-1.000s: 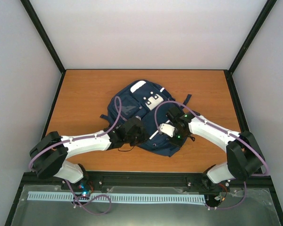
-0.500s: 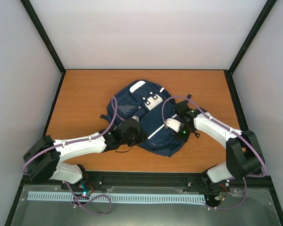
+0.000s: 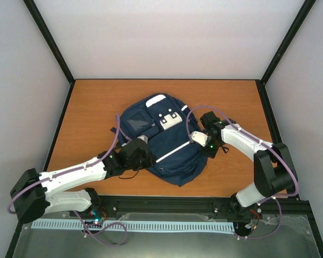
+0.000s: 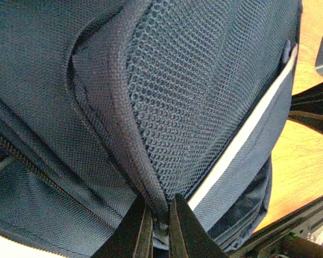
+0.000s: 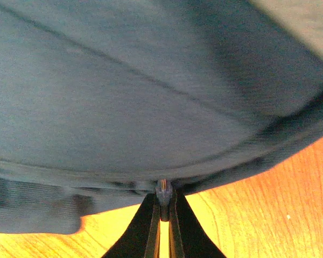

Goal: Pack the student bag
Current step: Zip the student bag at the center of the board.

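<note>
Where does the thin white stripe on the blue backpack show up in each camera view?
Top external: the white stripe runs diagonally across the near half of the student bag.
Left wrist: the white stripe slants from upper right down to lower middle.
Right wrist: the white stripe is blurred in the upper right corner.
Shared landmark: the orange table, right edge in left wrist, bottom in right wrist.
</note>
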{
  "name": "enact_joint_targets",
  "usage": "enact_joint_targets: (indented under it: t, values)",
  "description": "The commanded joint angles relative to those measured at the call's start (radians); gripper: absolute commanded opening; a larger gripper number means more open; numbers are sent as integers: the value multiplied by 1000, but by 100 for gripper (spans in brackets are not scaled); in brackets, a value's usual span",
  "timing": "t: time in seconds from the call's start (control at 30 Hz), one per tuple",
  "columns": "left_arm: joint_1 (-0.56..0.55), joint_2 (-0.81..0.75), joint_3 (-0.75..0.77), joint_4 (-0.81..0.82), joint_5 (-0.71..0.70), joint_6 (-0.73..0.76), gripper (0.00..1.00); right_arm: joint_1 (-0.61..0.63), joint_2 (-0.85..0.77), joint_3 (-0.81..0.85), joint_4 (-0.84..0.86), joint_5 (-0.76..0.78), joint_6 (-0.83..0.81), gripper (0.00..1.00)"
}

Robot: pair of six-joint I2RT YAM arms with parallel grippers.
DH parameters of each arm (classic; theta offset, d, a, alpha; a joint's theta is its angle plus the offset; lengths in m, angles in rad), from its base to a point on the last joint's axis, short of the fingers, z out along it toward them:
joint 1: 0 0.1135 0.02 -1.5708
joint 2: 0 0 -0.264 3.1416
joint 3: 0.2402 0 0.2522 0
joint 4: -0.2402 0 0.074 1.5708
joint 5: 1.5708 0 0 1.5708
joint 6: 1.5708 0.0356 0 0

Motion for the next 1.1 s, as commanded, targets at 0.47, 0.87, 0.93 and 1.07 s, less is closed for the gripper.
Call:
enact_joint_targets:
  t: [0.47, 0.87, 0.93, 1.07]
  values:
    - [456, 50, 179, -347, 32, 426, 1, 9, 85, 133, -39, 40, 11, 3]
    - [667, 132, 375, -347, 72, 465, 53, 264, 42, 147, -60, -93, 167, 3]
    - [666, 56, 373, -381, 74, 440, 56, 265, 43, 149, -55, -102, 172, 3]
    - [657, -76, 289, -386, 180, 366, 56, 265, 47, 135, -38, -105, 172, 3]
